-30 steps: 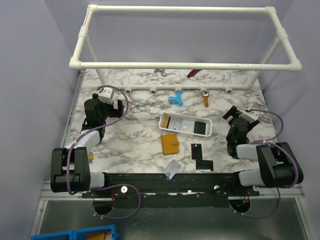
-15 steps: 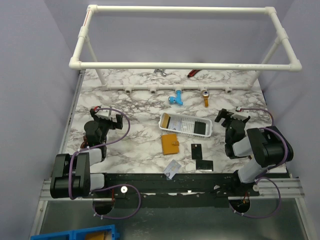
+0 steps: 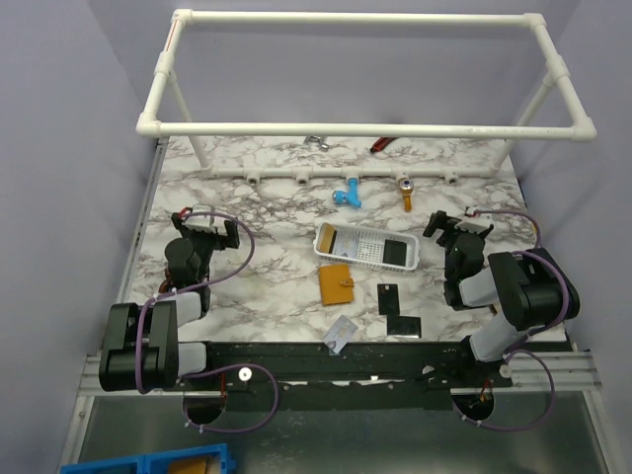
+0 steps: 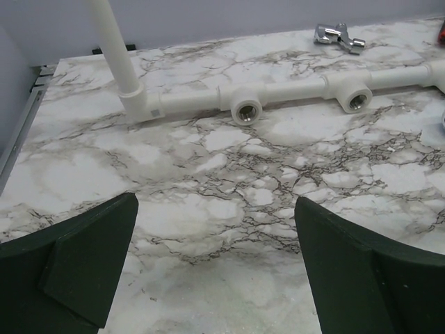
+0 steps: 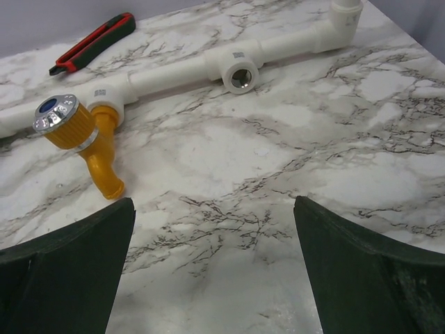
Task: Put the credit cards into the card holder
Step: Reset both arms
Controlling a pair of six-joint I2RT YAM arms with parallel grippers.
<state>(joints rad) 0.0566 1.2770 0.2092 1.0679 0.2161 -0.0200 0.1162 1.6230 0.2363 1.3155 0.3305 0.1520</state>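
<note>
Overhead: the orange card holder [image 3: 336, 284] lies mid-table, with black cards [image 3: 389, 295] just right of it and a silvery card [image 3: 343, 334] nearer the front. The left gripper [image 3: 205, 225] and right gripper [image 3: 459, 225] sit far out to the sides. Left wrist: jaws wide apart, empty. Right wrist: likewise (yellow tap [image 5: 83, 139] beyond). Seemingly no card is stowed yet; next, reach one.

Desk [image 3: 267, 286]: white marble pattern with grey-black veining. Pipe frame [image 3: 365, 128]: plain white. Card holder [image 3: 336, 284]: orange-brown. Upper black card [image 3: 389, 295] and lower black card [image 3: 403, 324]: uniformly black. Silvery-white card [image 3: 342, 334]: pale, with faint markings. Basket [image 3: 367, 259]: white mesh, showing yellowish-gold at one end and black at the other. Blue fitting [image 3: 347, 195]: bright blue. Valve [image 5: 83, 139]: orange-yellow, with a silver cap and blue centre. Knife [image 5: 90, 43]: red and black. Left end effector [image 4: 215, 223] and right end effector [image 5: 212, 223]: dark green-black fingers. Cables [image 3: 245, 240]: purple. Walls [image 3: 59, 148]: pale lavender.
</note>
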